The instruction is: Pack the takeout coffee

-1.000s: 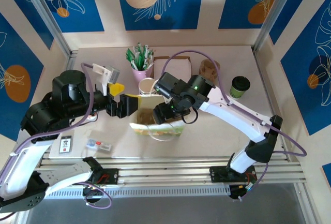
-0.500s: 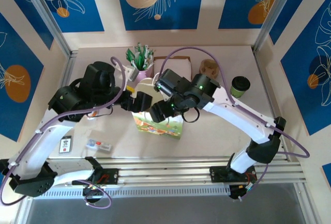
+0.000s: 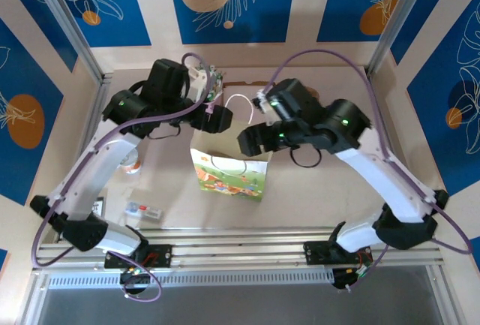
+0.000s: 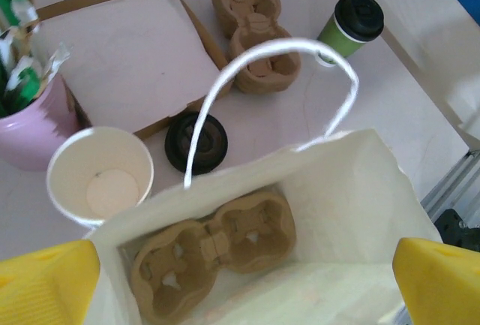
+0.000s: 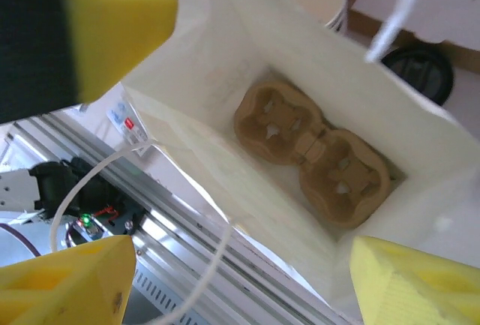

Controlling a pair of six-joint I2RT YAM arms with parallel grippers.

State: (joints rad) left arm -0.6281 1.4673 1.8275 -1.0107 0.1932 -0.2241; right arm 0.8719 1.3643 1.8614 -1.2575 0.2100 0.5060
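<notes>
Jaws spread, empty: left gripper (image 4: 240,280), right gripper (image 5: 240,284). White paper bag (image 3: 229,179) holds 1 brown pulp carrier (image 4: 217,246). Dark-green black-lidded paper cup (image 4: 352,28) stands outside, unpacked.

Two arms up close: the left arm (image 3: 94,179) and the right arm (image 3: 390,182) both wear long white shells, broken up by chunky black joint housings. Lilac cables (image 3: 319,52) loop loose off each one. Green lights (image 3: 346,121) glow on the right arm's black joints. Down at six o'clock sit black bases (image 3: 144,254) with thin red wires. The left fingers (image 4: 49,280) carry ribbed yellow pads; the right fingers (image 5: 409,284) are the same yellow.
</notes>
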